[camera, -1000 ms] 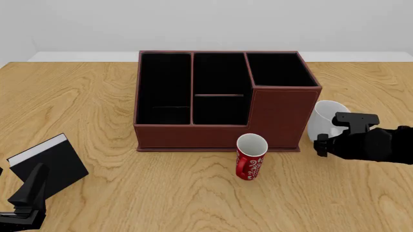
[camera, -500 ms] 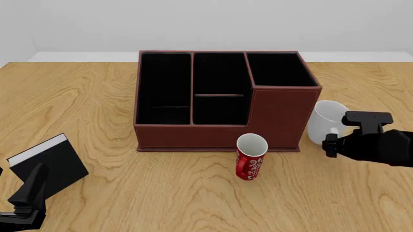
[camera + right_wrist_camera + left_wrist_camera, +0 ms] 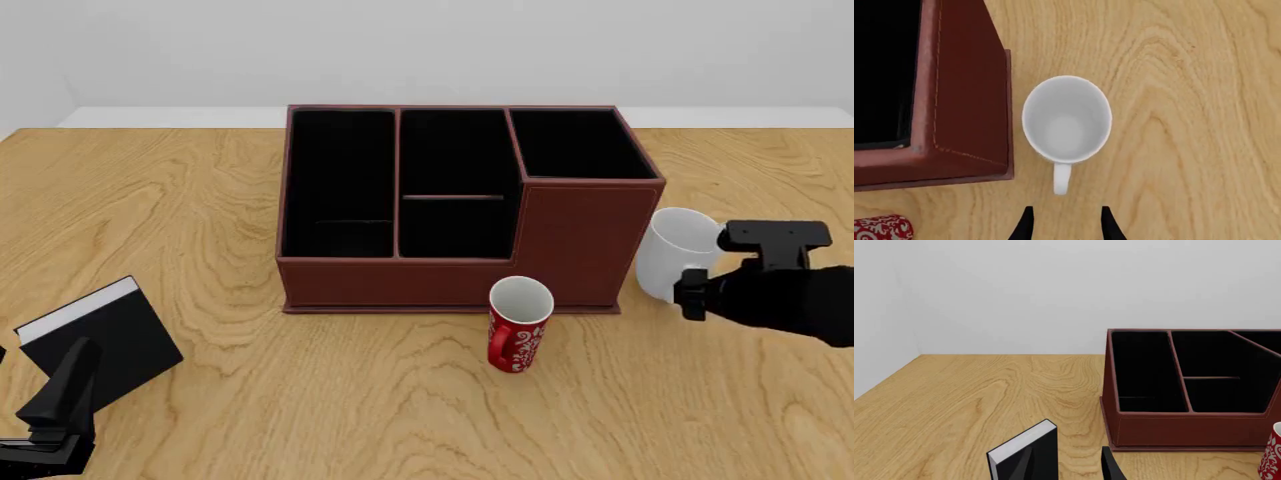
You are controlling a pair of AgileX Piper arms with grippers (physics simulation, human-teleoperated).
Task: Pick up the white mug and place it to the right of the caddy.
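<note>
The mug (image 3: 675, 252) stands upright on the tabletop (image 3: 400, 400) just to the right of the caddy (image 3: 461, 205), close beside the caddy's taller front-right section with a narrow strip of wood showing between them. In the right wrist view the mug (image 3: 1067, 120) is seen from above, its mouth open and empty, its handle pointing toward the right gripper (image 3: 1065, 225). That gripper's two fingertips stand apart, about as wide as the handle and a little more, and hold nothing; they are short of the handle and do not touch it. In the front view the right gripper (image 3: 701, 285) sits beside the mug's right side, at its handle. A red mug (image 3: 519, 325) stands just in front of the caddy's front wall. The caddy's black-lined compartments are open at the top. At the near left a black book (image 3: 100, 340) with white pages stands on edge on the tabletop, and the left gripper (image 3: 54, 405) rests low beside it; in the left wrist view its fingers (image 3: 1111, 467) show apart, with the book (image 3: 1024, 452) between them and the caddy (image 3: 1187, 385) beyond.
</note>
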